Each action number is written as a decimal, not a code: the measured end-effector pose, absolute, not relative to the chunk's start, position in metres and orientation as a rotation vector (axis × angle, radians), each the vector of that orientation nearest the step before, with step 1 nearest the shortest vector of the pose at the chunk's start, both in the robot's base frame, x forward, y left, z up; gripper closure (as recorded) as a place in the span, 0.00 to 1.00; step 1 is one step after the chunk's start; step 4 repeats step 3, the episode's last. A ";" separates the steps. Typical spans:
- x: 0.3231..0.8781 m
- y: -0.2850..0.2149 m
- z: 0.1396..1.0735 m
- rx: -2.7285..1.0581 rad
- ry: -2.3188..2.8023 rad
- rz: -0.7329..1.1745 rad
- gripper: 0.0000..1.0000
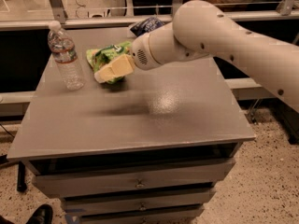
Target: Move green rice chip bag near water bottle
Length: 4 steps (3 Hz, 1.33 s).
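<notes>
Across the middle of the view stands a grey table (187, 120) with a dull sheen on its top and a stack of grey drawers (140, 183) below. A speckled floor (266, 171) lies around it. A dark shoe (39, 214) shows at 7 o'clock in the view, and a pale rail (88, 20) with metal posts runs behind the far edge.

Taking the tabletop as a clock face, the bottle (66, 57) stands upright at 10 o'clock, with a white cap and a thin label band whose print is too small to read. The green bag (105, 55) is at 11 o'clock, just beside the bottle but apart from it. Its white lettering is crumpled and not legible. A blue bag (145, 25) sits at 12 o'clock by the far edge, partly hidden.

The white arm (210, 36) comes in from 3 o'clock, thick at the right and narrowing to a round wrist that points toward 9 o'clock. The gripper (112, 70) is at the bag's near right side, with its cream fingers apart and not holding the bag. The bag rests on the top.
</notes>
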<state>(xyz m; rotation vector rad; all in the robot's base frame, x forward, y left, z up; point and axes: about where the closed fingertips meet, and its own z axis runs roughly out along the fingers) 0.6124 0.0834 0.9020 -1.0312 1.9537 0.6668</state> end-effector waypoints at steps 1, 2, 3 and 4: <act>0.592 0.042 0.918 -1.068 1.904 0.621 0.00; 0.573 -0.011 0.931 -1.162 1.855 0.533 0.00; 0.560 -0.017 0.926 -1.279 1.814 0.499 0.00; 0.560 -0.017 0.926 -1.279 1.814 0.499 0.00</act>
